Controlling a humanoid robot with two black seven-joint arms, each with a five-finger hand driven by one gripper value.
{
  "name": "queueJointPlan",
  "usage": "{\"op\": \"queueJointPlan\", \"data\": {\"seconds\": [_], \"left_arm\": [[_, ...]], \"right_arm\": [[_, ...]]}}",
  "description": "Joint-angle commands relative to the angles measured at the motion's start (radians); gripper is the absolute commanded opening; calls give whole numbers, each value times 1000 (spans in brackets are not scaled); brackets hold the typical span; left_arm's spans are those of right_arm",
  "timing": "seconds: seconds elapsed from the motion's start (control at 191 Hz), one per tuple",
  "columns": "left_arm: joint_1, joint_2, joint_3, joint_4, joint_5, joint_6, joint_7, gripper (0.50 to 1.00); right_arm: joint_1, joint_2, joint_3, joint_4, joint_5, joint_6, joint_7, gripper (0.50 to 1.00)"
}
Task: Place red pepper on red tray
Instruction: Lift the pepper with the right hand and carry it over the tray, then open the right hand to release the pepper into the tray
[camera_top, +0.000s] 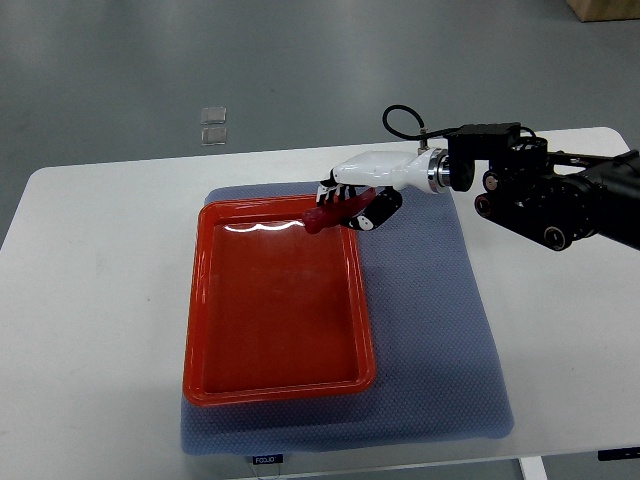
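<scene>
Red tray (275, 310) on mat, right hand (357, 195) outstretched, fingers grasping red pepper (333, 211) over rim

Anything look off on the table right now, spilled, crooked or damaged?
Nothing stands out. The red tray lies flat and empty on the blue mat, slightly skewed to it. The right hand holds the red pepper over the tray's far right corner.
</scene>
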Motion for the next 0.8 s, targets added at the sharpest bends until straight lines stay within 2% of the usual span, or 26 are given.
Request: {"op": "queueJointPlan", "data": {"seconds": [0.0, 0.251, 0.659, 0.685, 0.753, 0.769, 0.774, 0.779, 0.785, 0.79, 0.795], "left_arm": [[0, 0, 0, 0, 0, 0, 0, 1000], [0, 0, 0, 0, 0, 0, 0, 1000], [0, 0, 0, 0, 0, 0, 0, 1000], [0, 0, 0, 0, 0, 0, 0, 1000], [0, 0, 0, 0, 0, 0, 0, 1000], [0, 0, 0, 0, 0, 0, 0, 1000], [0, 0, 0, 0, 0, 0, 0, 1000], [0, 0, 0, 0, 0, 0, 0, 1000], [0, 0, 0, 0, 0, 0, 0, 1000], [0, 0, 0, 0, 0, 0, 0, 1000], [0, 0, 0, 0, 0, 0, 0, 1000]], "right_arm": [[-4, 56, -1, 20, -1, -23, 17, 500], [-23, 125, -51, 45, -26, -28, 15, 500], [-44, 128, -122, 42, -27, -29, 6, 500], [-49, 128, -122, 42, -27, -29, 6, 568], [-54, 128, -122, 38, -27, -29, 4, 670], [-55, 128, -122, 38, -27, -29, 3, 711], [-55, 128, -122, 38, -27, -29, 3, 711], [-55, 128, -122, 38, -27, -29, 1, 735], [-55, 128, -122, 38, -27, -29, 1, 735], [-55, 128, -122, 38, -27, -29, -2, 766], [-55, 128, -122, 38, -27, -29, -2, 766]]}}
